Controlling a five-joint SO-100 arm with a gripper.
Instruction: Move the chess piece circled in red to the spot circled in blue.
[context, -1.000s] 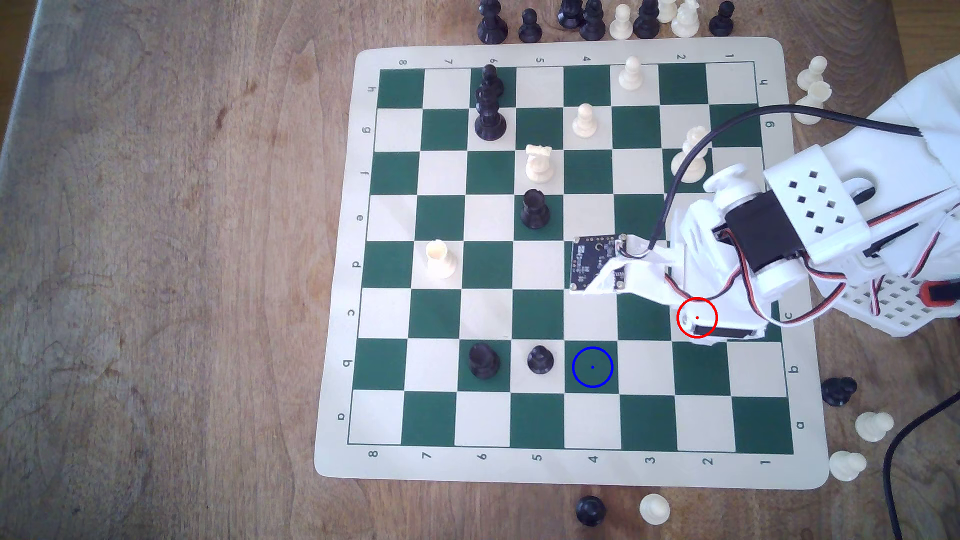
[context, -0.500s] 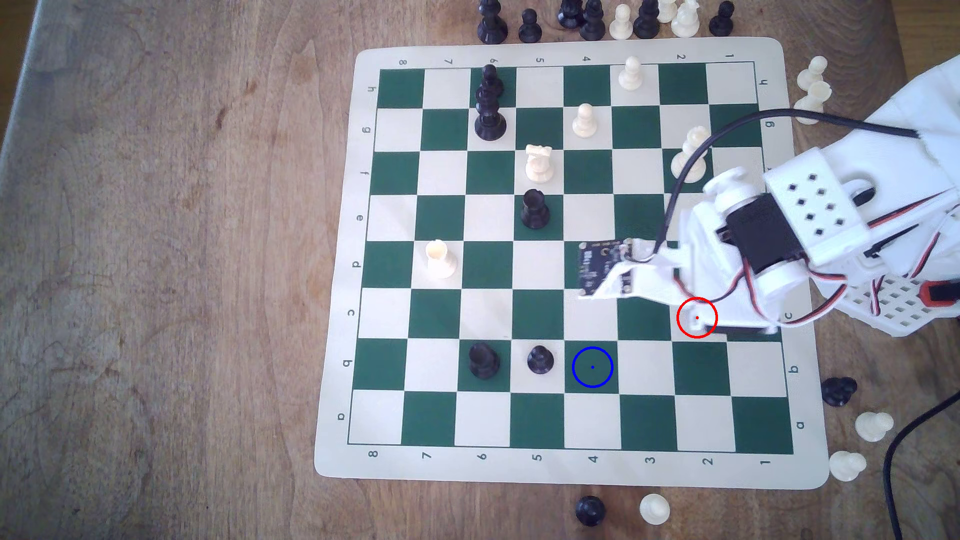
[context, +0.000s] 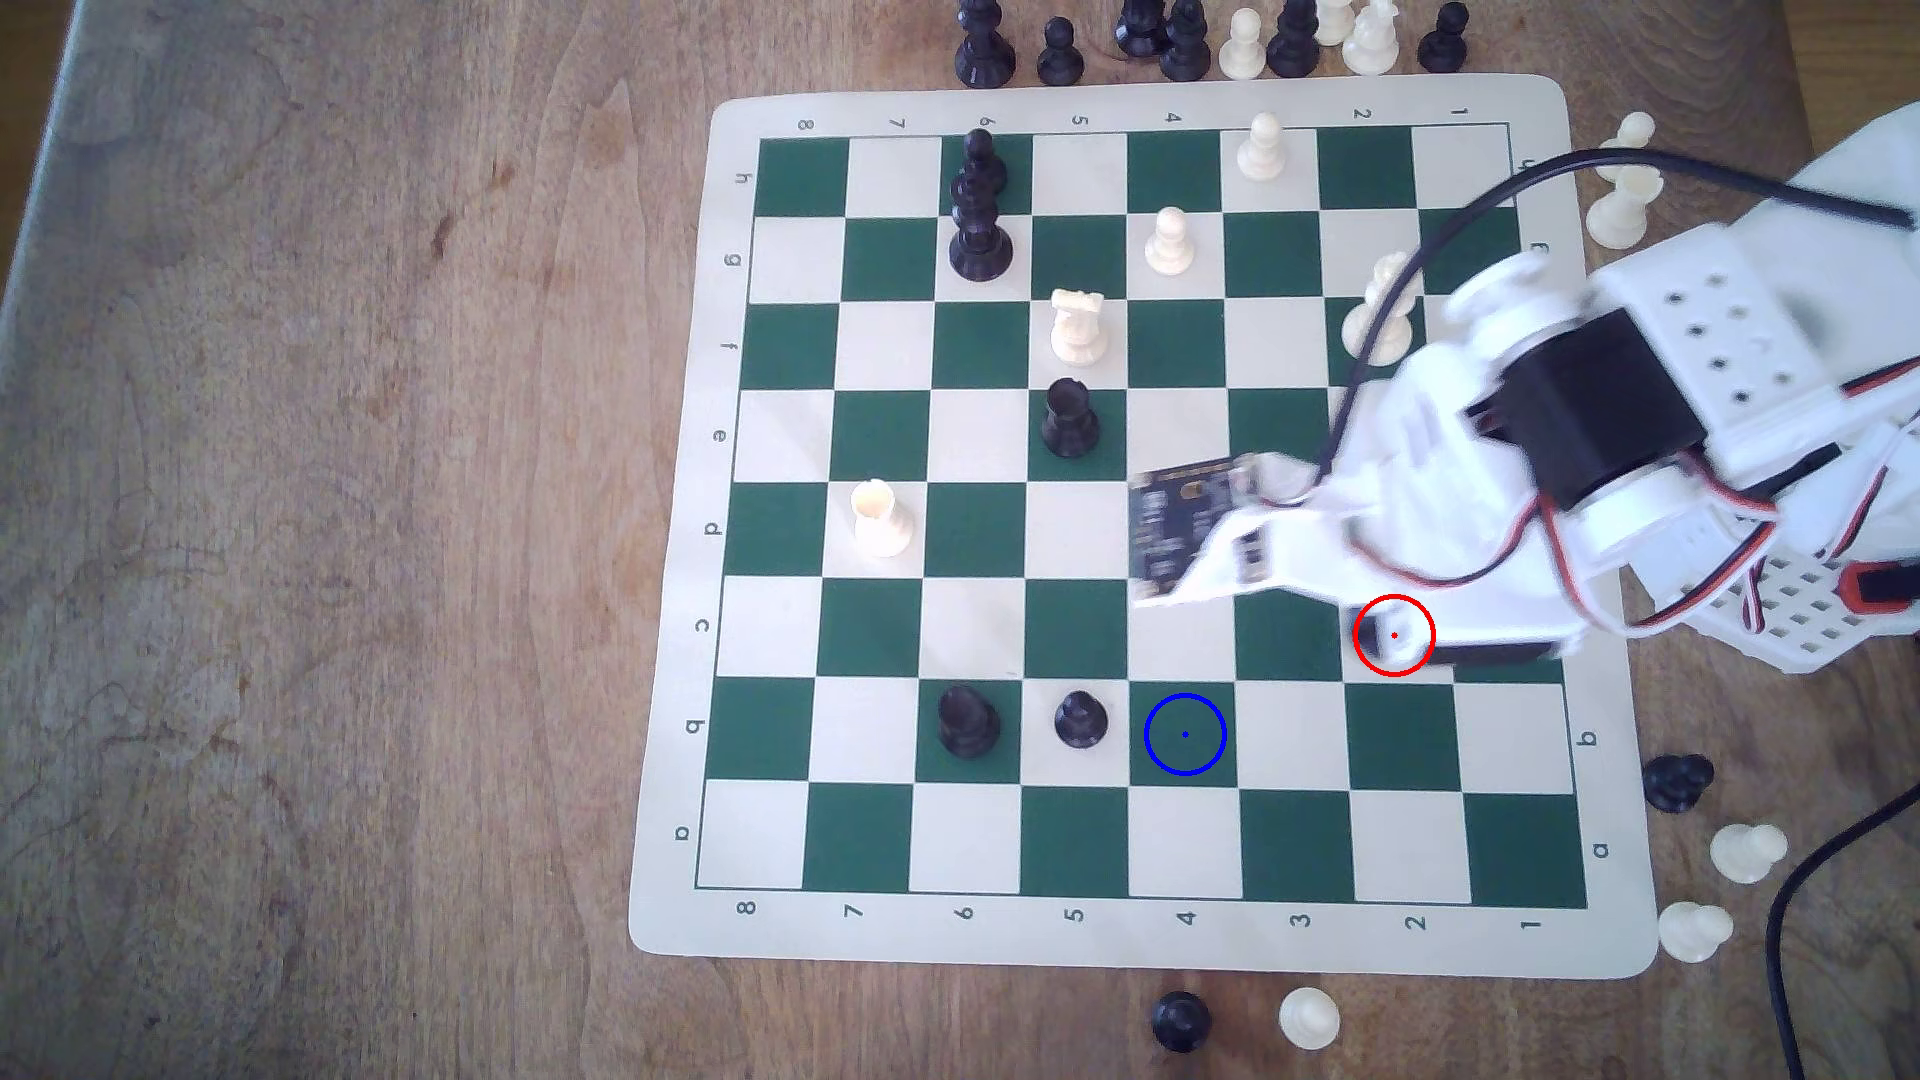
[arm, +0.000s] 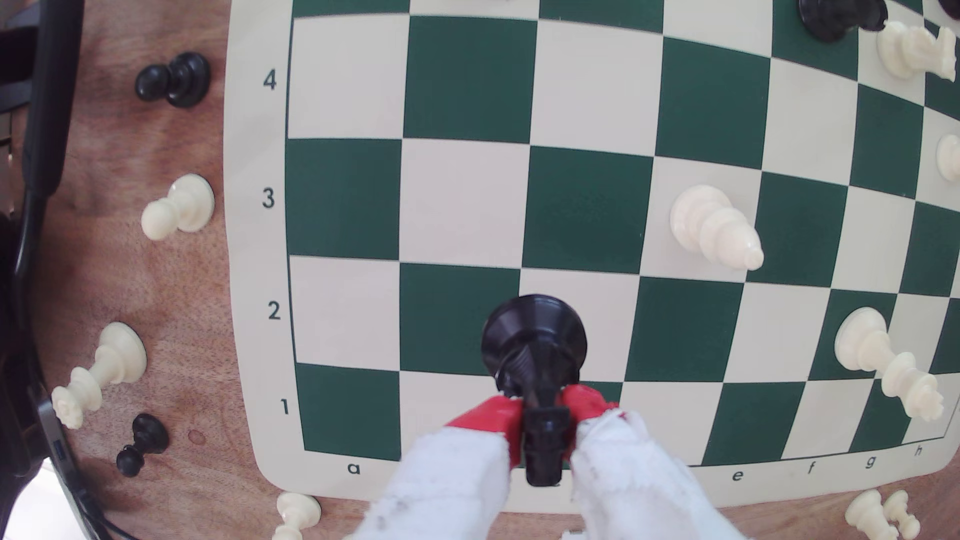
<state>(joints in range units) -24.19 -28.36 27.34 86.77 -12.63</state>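
Observation:
In the wrist view my gripper (arm: 543, 410) is shut on the black chess piece (arm: 535, 337). Its red fingertips (arm: 493, 415) clamp the piece's upper part, and the round base sits over a cream square in row 2. I cannot tell whether the base touches the board. In the exterior view my white arm (context: 1455, 498) covers the red ring (context: 1394, 635) and hides the piece. The spot (context: 1184, 734), a dark green square with a blue ring, lies bare two columns toward the exterior view's left and one row nearer the board's front edge.
A black pawn (context: 1081, 720) and a black rook (context: 966, 722) stand just to the exterior view's left of the spot. A white piece (context: 1377, 312) is partly behind my arm's cable. Captured pieces line the table beyond the chess mat (context: 1143, 940).
My arm has swung up and looks larger and blurred in the exterior view; the wrist camera board has tilted. The board pieces have not moved.

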